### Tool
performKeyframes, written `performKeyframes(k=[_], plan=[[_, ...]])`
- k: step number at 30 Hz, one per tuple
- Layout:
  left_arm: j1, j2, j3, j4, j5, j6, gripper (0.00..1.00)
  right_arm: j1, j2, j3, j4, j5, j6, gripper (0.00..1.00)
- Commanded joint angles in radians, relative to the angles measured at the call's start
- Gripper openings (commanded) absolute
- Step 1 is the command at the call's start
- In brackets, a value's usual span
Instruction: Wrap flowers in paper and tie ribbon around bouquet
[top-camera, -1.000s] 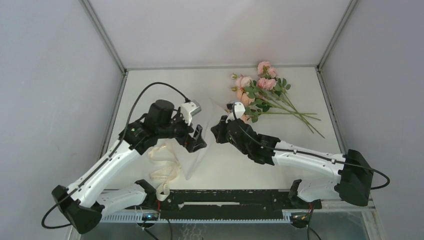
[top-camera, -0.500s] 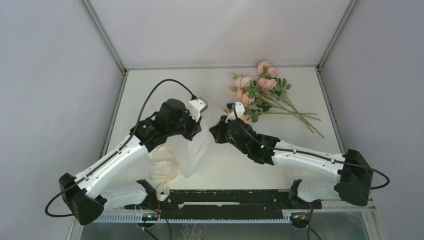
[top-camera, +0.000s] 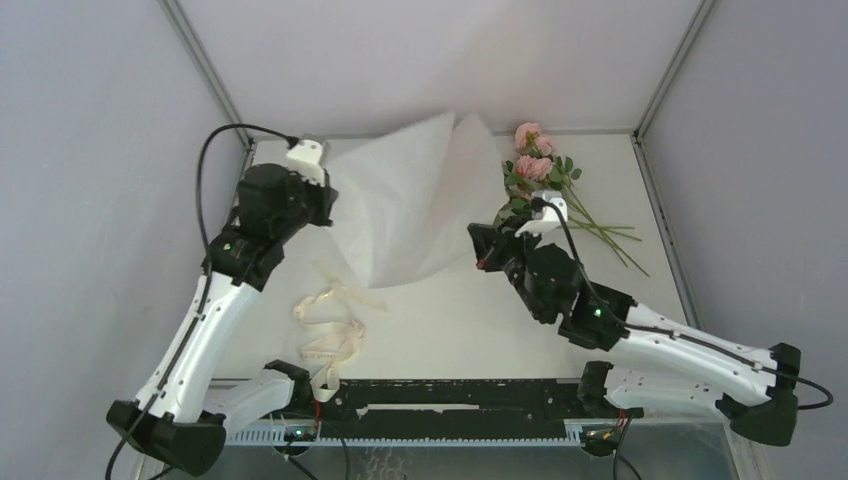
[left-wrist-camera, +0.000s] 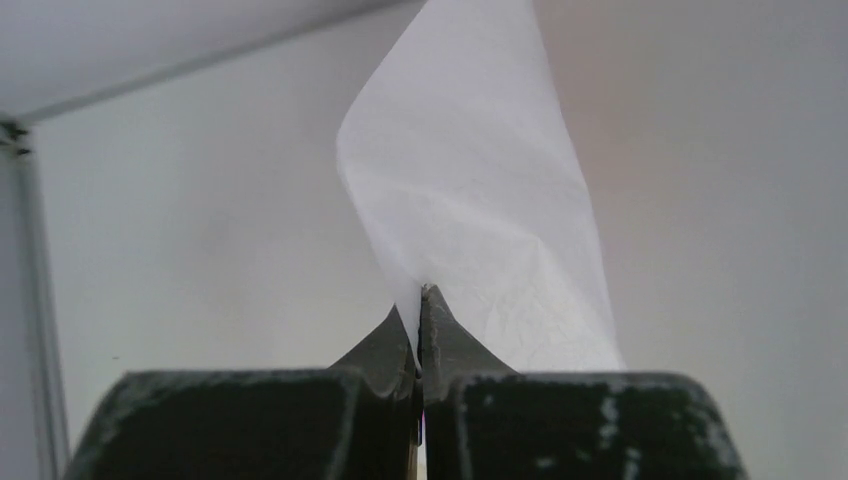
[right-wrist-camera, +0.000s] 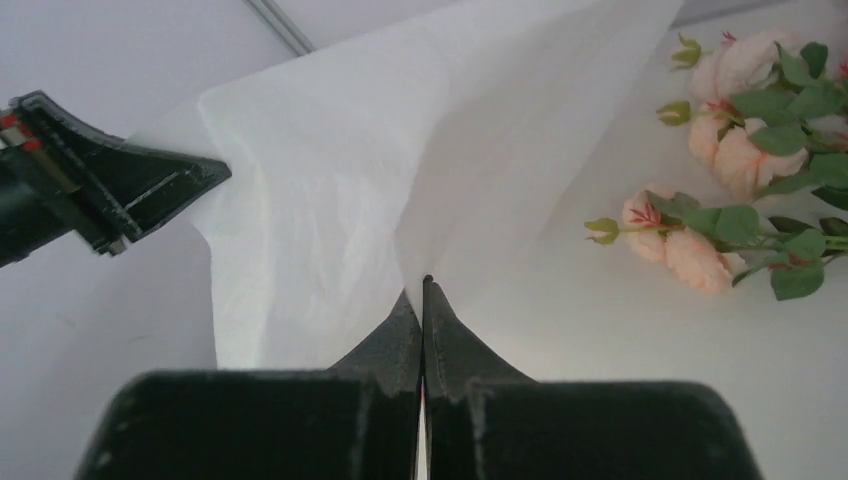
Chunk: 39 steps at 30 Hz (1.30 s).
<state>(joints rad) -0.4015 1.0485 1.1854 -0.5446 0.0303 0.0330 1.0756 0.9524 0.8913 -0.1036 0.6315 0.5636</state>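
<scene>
Wrapping paper (top-camera: 410, 200): held aloft, spread between both arms, likely to open it flat for the flowers (top-camera: 540, 168), which lie far right; its lower fold may touch the table (top-camera: 450, 320).
Left gripper (left-wrist-camera: 420, 296): pinching one corner.
Right gripper (right-wrist-camera: 424, 287): pinching another.
Ribbon (top-camera: 328, 322): loose, near left.

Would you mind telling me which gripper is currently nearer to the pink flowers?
Right. The right gripper pinches the paper just beside the flowers; the left gripper pinches the sheet's opposite edge, well off to their left.
</scene>
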Motion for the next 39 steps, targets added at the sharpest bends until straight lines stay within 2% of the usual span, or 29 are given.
performKeyframes(k=[1, 6, 8, 10, 12, 15, 19, 23, 26, 30, 33, 36, 39], plan=[[0.12, -0.084, -0.021, 0.134, 0.047, -0.01, 0.0, 0.121, -0.033, 0.005, 0.007, 0.202, -0.083, 0.0], [0.32, -0.098, -0.206, 0.265, 0.077, -0.066, 0.0, 0.23, -0.018, -0.098, -0.004, 0.222, 0.094, 0.0], [0.39, -0.049, -0.251, 0.3, 0.094, -0.062, 0.0, 0.256, 0.011, -0.128, -0.021, 0.176, 0.174, 0.11], [0.459, 0.013, -0.278, 0.321, 0.101, -0.052, 0.0, 0.276, 0.045, -0.131, -0.06, 0.132, 0.205, 0.27], [0.507, 0.083, -0.281, 0.334, 0.111, -0.036, 0.0, 0.294, 0.05, -0.126, -0.105, 0.114, 0.198, 0.43], [0.558, 0.184, -0.267, 0.339, 0.133, 0.0, 0.0, 0.266, -0.009, -0.107, -0.196, 0.078, 0.139, 0.6], [0.583, 0.286, -0.247, 0.339, 0.121, 0.022, 0.0, 0.06, -0.115, -0.053, -0.355, -0.139, 0.057, 0.65], [0.607, 0.346, -0.231, 0.337, 0.102, 0.018, 0.0, -0.281, -0.141, -0.035, -0.443, -0.348, -0.003, 0.66], [0.615, 0.376, -0.221, 0.337, 0.065, 0.02, 0.0, -0.52, -0.068, -0.015, -0.431, -0.511, -0.101, 0.68], [0.63, 0.422, -0.181, 0.33, -0.005, 0.042, 0.0, -0.796, 0.135, 0.093, -0.44, -0.712, -0.211, 0.69], [0.646, 0.459, -0.134, 0.327, -0.084, 0.067, 0.0, -0.907, 0.328, 0.233, -0.509, -0.763, -0.268, 0.67], [0.657, 0.507, -0.081, 0.325, -0.15, 0.107, 0.0, -0.932, 0.509, 0.394, -0.605, -0.753, -0.374, 0.63], [0.659, 0.546, -0.053, 0.293, -0.138, 0.141, 0.0, -0.962, 0.68, 0.554, -0.691, -0.665, -0.489, 0.67]])
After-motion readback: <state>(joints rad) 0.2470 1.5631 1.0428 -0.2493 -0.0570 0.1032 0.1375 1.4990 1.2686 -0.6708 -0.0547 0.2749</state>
